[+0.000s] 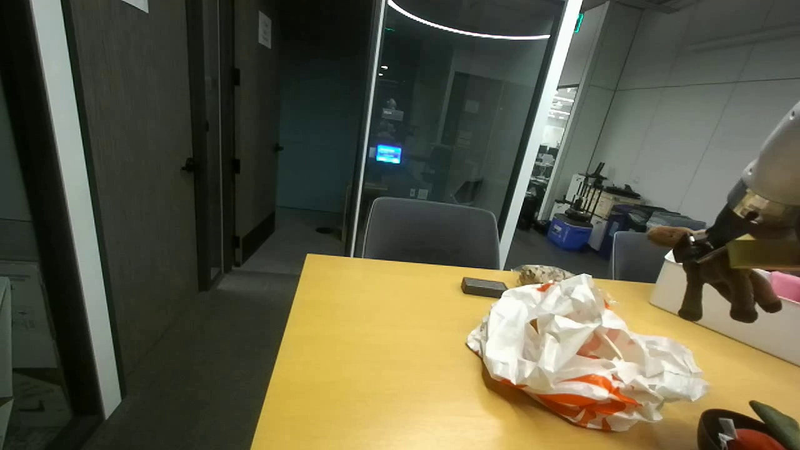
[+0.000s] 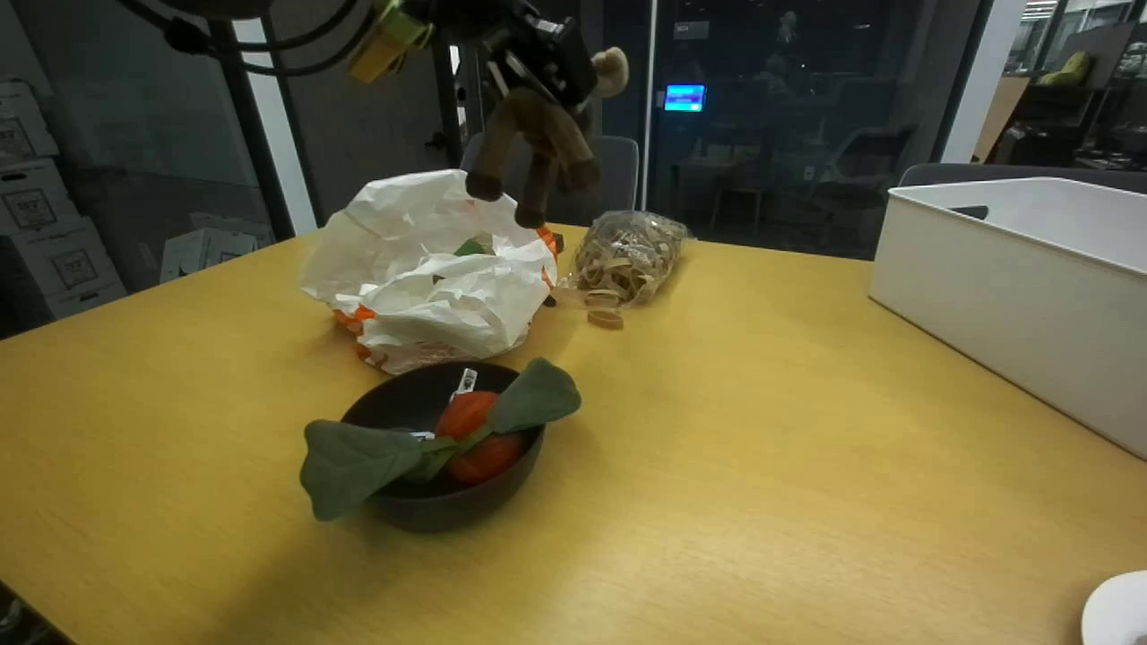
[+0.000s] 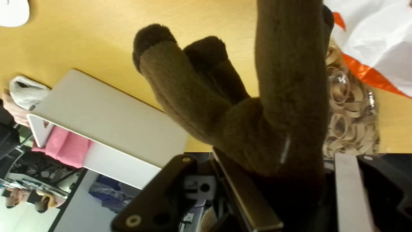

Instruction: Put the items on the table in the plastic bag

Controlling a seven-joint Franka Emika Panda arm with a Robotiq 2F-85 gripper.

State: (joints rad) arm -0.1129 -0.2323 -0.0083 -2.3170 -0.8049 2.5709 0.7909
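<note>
My gripper (image 3: 283, 183) is shut on a brown plush animal (image 3: 289, 74) with dark feet. In both exterior views the plush (image 1: 719, 284) (image 2: 538, 134) hangs legs down from the gripper (image 1: 700, 247), above the table. The crumpled white plastic bag (image 2: 430, 287) with orange print sits on the table, its opening spread; something green (image 2: 470, 247) shows inside. A clear bag of tan rubber bands (image 2: 627, 255) lies beside it. A small black block (image 1: 484, 287) lies near the table's far edge. A dark bowl (image 2: 439, 515) holds red fruit (image 2: 484, 448) and green leaves (image 2: 358, 461).
A white box (image 2: 995, 296) stands on the table; pink cloth (image 3: 69, 145) shows in it in the wrist view. A loose tan band (image 2: 606, 319) lies by the rubber bands. A white round object (image 2: 1120, 614) is at the table's corner. Grey chairs (image 1: 431, 228) stand behind.
</note>
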